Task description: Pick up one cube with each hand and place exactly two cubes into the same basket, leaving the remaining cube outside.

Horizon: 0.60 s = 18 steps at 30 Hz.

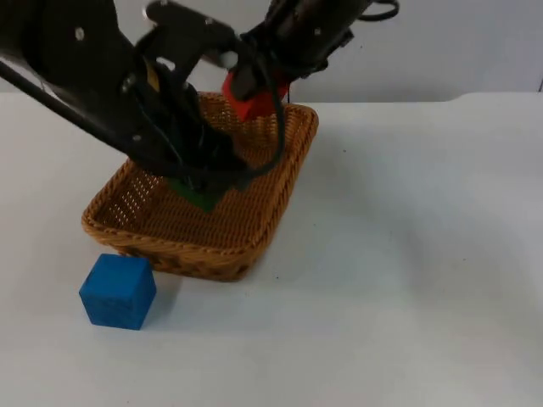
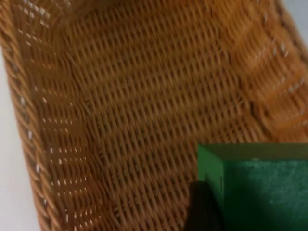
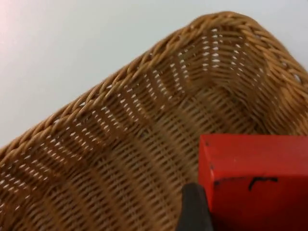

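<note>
A woven wicker basket (image 1: 270, 222) stands left of the table's middle. My left gripper (image 1: 202, 188) hangs low over the basket floor, shut on a green cube (image 1: 200, 196); the left wrist view has the green cube (image 2: 262, 185) against the weave (image 2: 144, 110), one black fingertip (image 2: 203, 207) beside it. My right gripper (image 1: 254, 95) is above the basket's far rim, shut on a red cube (image 1: 256, 103). In the right wrist view the red cube (image 3: 257, 180) hovers over the basket's inner corner (image 3: 216, 62). A blue cube (image 1: 118, 290) rests on the table outside the basket's near left corner.
The white table (image 1: 407, 280) stretches open to the right and front of the basket. The grey partition wall (image 1: 458, 42) closes the back. Both black arms cross above the basket's far half.
</note>
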Each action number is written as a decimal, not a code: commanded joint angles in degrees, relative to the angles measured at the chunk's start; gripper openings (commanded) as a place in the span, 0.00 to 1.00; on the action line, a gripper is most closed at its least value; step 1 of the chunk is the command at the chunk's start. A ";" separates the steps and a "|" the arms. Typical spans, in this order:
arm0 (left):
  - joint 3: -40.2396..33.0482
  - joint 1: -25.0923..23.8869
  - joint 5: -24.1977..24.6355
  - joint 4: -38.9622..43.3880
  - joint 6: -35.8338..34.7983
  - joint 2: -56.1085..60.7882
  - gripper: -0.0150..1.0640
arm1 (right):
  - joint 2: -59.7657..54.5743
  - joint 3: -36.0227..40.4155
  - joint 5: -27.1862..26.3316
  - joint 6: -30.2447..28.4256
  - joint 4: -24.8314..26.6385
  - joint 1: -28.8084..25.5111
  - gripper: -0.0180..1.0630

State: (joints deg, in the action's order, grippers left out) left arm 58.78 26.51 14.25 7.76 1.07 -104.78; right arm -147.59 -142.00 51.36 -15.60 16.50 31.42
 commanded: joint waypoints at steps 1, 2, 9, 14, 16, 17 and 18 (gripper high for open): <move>-0.25 -0.66 -1.86 1.32 0.19 -1.28 0.01 | -1.64 -2.08 -0.70 -0.49 0.33 0.41 0.02; -0.25 -1.14 -2.58 1.32 0.19 -2.19 0.01 | -2.24 -2.19 -1.26 -0.49 0.43 0.41 0.02; -0.25 -3.63 -5.06 0.41 0.19 -5.24 0.01 | -4.69 -2.19 -2.04 -0.49 0.58 0.41 0.02; -0.25 -3.92 -6.45 0.41 0.19 -7.31 0.01 | -6.00 -2.19 -3.34 -0.49 0.58 0.41 0.02; -0.25 -3.92 -7.00 0.41 0.19 -8.49 0.01 | -6.61 -2.19 -3.42 -0.49 0.58 0.41 0.02; -0.25 -3.92 -7.01 0.41 0.19 -8.86 0.01 | -6.90 -2.19 -3.31 -0.49 0.58 0.41 0.02; -0.25 -3.92 -7.01 0.41 0.19 -8.86 0.01 | -6.90 -2.19 -3.31 -0.49 0.58 0.41 0.02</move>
State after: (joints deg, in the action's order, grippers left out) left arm 58.78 22.69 8.25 8.29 1.21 -113.50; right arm -154.60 -143.70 48.69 -15.60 16.50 31.42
